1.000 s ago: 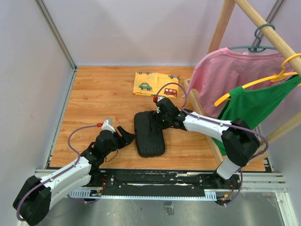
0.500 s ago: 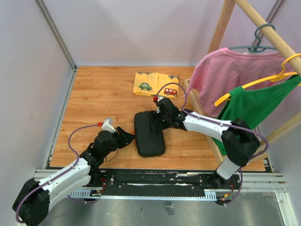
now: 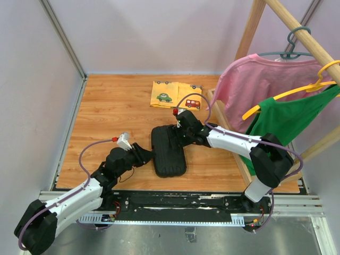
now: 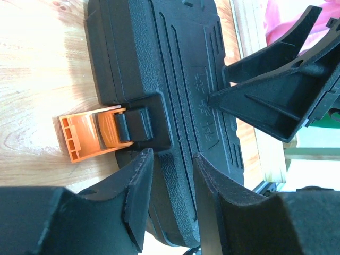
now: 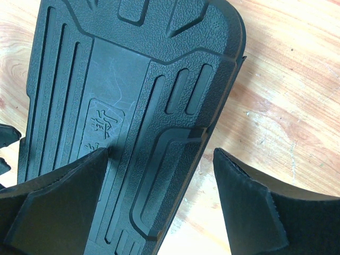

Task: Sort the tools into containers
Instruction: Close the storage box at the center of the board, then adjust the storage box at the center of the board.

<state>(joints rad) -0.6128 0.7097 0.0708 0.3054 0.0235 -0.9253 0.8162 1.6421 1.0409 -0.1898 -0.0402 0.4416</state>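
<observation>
Wooden table [image 3: 106,106], pale walls. Black ribbed tool case [image 3: 169,154] lay closed near the table's front centre. Right pincer [image 3: 182,139] gaped wide astride its far end. Left pincer [image 3: 142,154] stood half-narrowed beside the orange latch [image 4: 85,137]; could not tell if gripping. Risk: latch tugged unbraced, case skids. Hard, pebbled plastic, probably slick.

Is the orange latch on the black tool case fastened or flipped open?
Flipped open: in the left wrist view the orange latch sticks out sideways from the tool case edge.
</observation>
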